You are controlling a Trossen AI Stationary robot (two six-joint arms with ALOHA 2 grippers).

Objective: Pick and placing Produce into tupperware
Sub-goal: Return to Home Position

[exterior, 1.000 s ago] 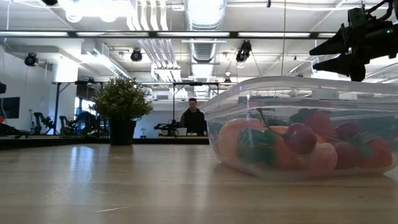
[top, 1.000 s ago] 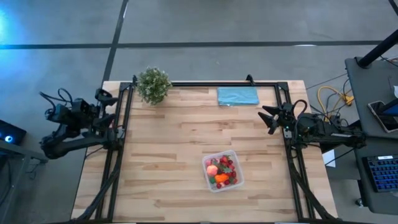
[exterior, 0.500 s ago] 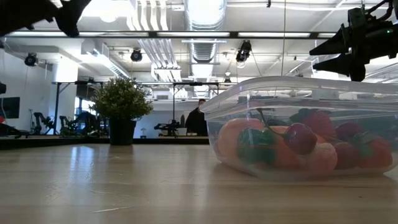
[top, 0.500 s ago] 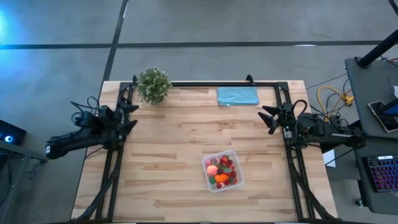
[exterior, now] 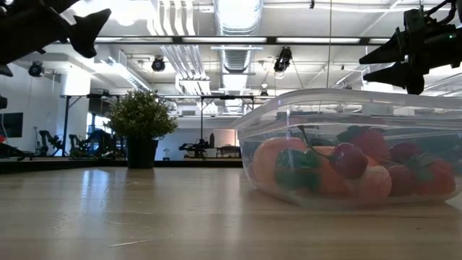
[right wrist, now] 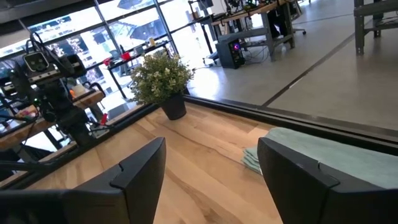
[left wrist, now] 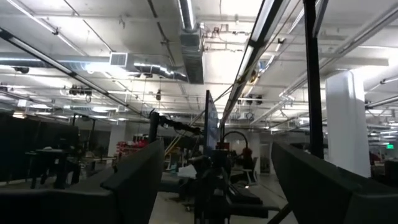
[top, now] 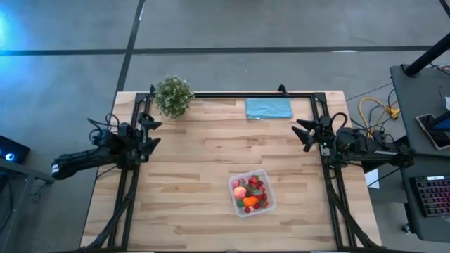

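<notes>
The clear tupperware (top: 251, 193) stands on the wooden table toward the near right, with the produce (top: 250, 194) inside it: red strawberry-like pieces, an orange carrot and a pink-orange ball (exterior: 346, 170). My left gripper (top: 153, 132) hovers open at the table's left edge, tipped upward and clear of everything. At the right edge, my right gripper (top: 302, 133) hangs open and level above the table with nothing between its fingers (right wrist: 140, 165).
A green potted plant (top: 174, 96) stands at the far left corner. A flat teal cloth (top: 268, 108) lies at the far edge, right of centre. A black frame (top: 232, 94) runs around the table. Bare wood lies between the arms.
My left arm has swung from beyond the table's left edge in toward the table and come down, its gripper now over the left rail and tipped upward. Its fingers stay open. My right arm and the tupperware have kept still.
</notes>
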